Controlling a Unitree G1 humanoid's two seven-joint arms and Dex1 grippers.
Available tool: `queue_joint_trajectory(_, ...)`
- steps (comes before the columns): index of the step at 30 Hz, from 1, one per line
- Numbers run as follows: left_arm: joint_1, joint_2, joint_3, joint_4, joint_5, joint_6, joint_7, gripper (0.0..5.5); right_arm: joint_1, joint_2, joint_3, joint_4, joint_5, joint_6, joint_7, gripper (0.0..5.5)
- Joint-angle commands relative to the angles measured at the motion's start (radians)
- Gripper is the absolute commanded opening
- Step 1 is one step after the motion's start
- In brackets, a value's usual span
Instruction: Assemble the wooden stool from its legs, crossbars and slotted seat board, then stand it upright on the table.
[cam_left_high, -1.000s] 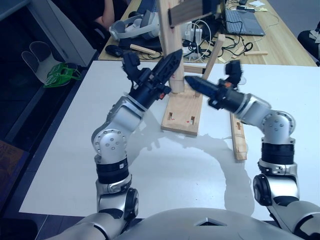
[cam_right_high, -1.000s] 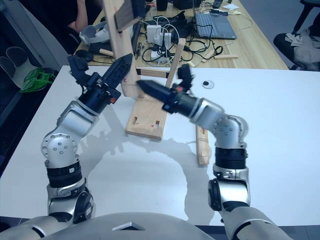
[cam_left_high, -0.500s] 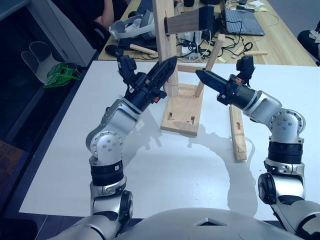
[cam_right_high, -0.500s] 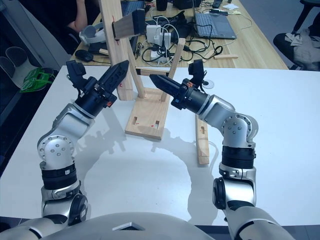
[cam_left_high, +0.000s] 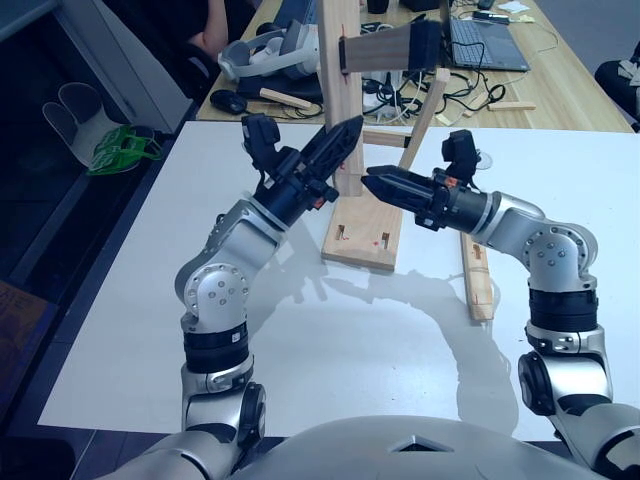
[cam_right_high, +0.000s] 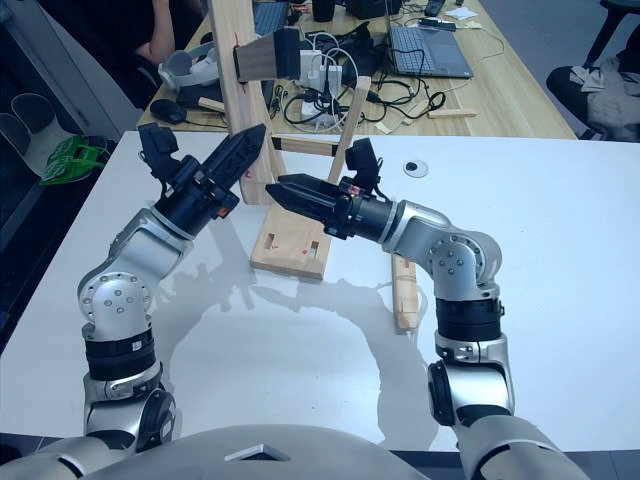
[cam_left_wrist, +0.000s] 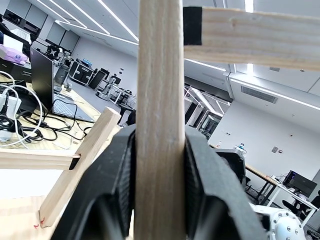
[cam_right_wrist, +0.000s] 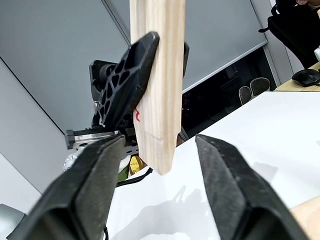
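Stool leg (cam_left_high: 338, 60) stands upright, clamped tight in your left hand (cam_left_high: 343, 140), with its bottom end hanging well above the seat board (cam_left_high: 365, 225) on the counter (cam_left_high: 150, 300). Your right hand (cam_left_high: 372, 184) is spread open, tips just beside that end at its 3 o'clock. A loose wooden bar (cam_left_high: 478, 280) lies at the board's 3 o'clock.

White table (cam_left_high: 300, 350) out front, catching soft shadows from the overhead light. Behind it, a long wooden desk (cam_right_high: 530, 100) — a busy one, with a laptop (cam_left_high: 487, 45), a tangle of cables (cam_right_high: 405, 95) and a white headset (cam_left_high: 262, 55). Off to the robot's left, dark floor (cam_left_high: 40, 250) and a green object (cam_left_high: 122, 150) (can't tell what it is). The left wrist view looks up at ceiling light strips (cam_left_wrist: 120, 23) over a big open office; the right wrist view has a grey wall (cam_right_wrist: 60, 55) and office chairs (cam_right_wrist: 252, 88).
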Motion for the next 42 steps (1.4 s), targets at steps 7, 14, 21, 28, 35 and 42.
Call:
queue_joint_trajectory(7,0.021,-0.005,-0.037,-0.038,-0.043,0.037,-0.002,1.02,-0.034,0.037,-0.008,0.017,0.017,0.016,-0.002,2.99)
queue_joint_trajectory(14,0.012,-0.008,-0.038,-0.044,-0.072,0.046,0.008,1.02,-0.029,0.038,-0.012,0.006,0.064,0.079,0.002,1.78)
queue_joint_trajectory(21,0.010,0.007,-0.040,-0.051,-0.124,0.067,0.002,1.02,-0.018,0.040,-0.046,-0.003,0.111,0.105,-0.014,1.40)
queue_joint_trajectory(28,0.000,0.017,-0.044,-0.047,-0.121,0.063,0.010,1.40,-0.018,0.052,-0.051,-0.013,0.117,0.089,-0.031,1.37)
queue_joint_trajectory(35,-0.012,0.028,-0.041,-0.037,-0.101,0.049,0.000,2.56,-0.011,0.076,-0.047,-0.035,0.126,0.083,-0.051,1.02)
queue_joint_trajectory(42,-0.024,0.080,-0.024,0.015,-0.020,0.010,-0.046,3.77,-0.022,0.084,-0.064,-0.037,0.128,0.060,-0.061,1.01)
